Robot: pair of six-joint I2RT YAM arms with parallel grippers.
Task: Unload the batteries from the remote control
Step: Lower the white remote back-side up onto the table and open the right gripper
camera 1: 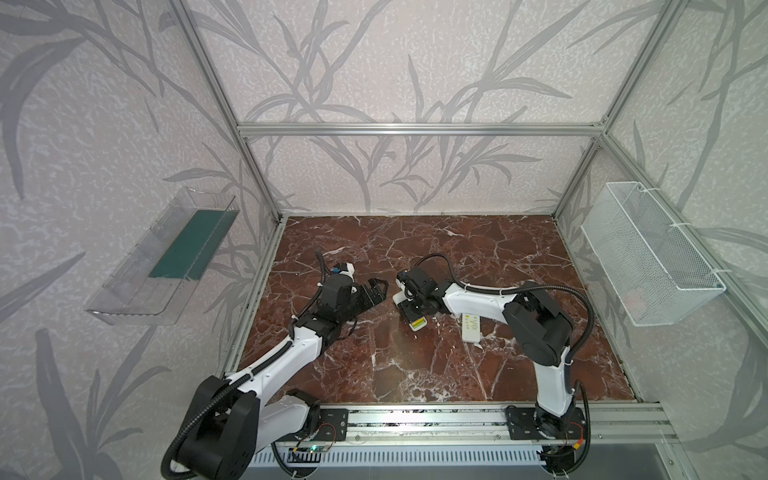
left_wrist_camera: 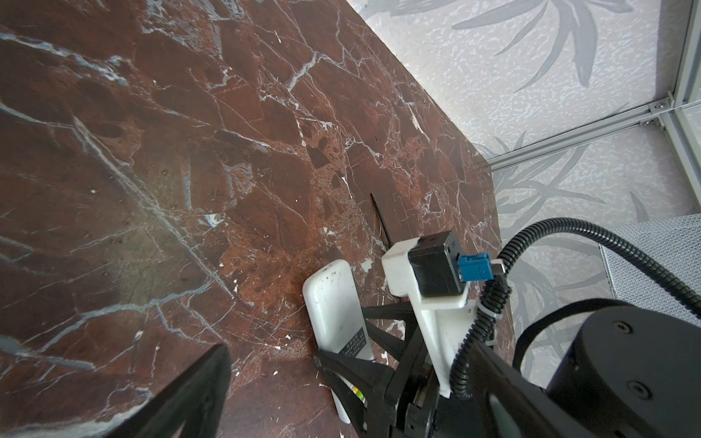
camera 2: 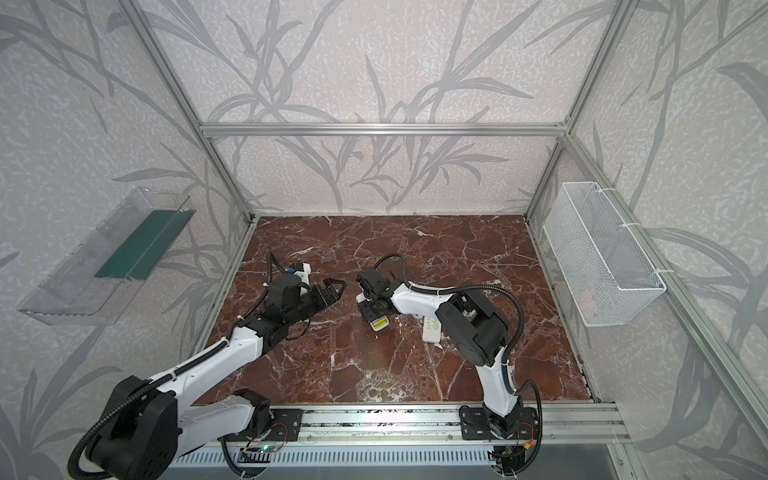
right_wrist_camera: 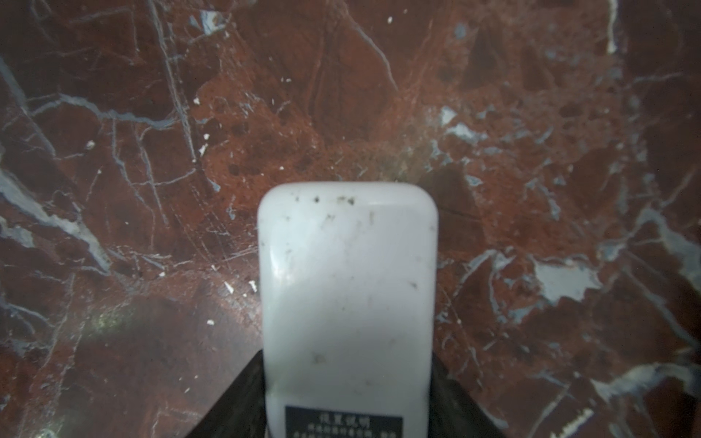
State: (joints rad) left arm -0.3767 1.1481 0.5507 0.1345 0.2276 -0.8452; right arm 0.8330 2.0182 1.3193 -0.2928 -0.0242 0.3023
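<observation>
The smooth white remote (right_wrist_camera: 348,288) is laid mid-table on veined red marble (camera 1: 457,374), clear of all edges, with yellow-green batteries (camera 1: 418,322) exposed at its near end. It is straddled by the right gripper (right_wrist_camera: 348,356), though a firm grip cannot be told. The left gripper (camera 1: 380,291) is spread wide nearby.

A robot test cell: aluminium frame (camera 1: 419,129), wallpapered panels (camera 1: 415,62), marble-patterned tabletop (camera 1: 415,374).

Top views overhead — wrist views share remote (right_wrist_camera: 347,295).

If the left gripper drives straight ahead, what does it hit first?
Probably the white end of the remote, sticking out of the right gripper just ahead of the open left gripper; height is hard to judge.
</observation>
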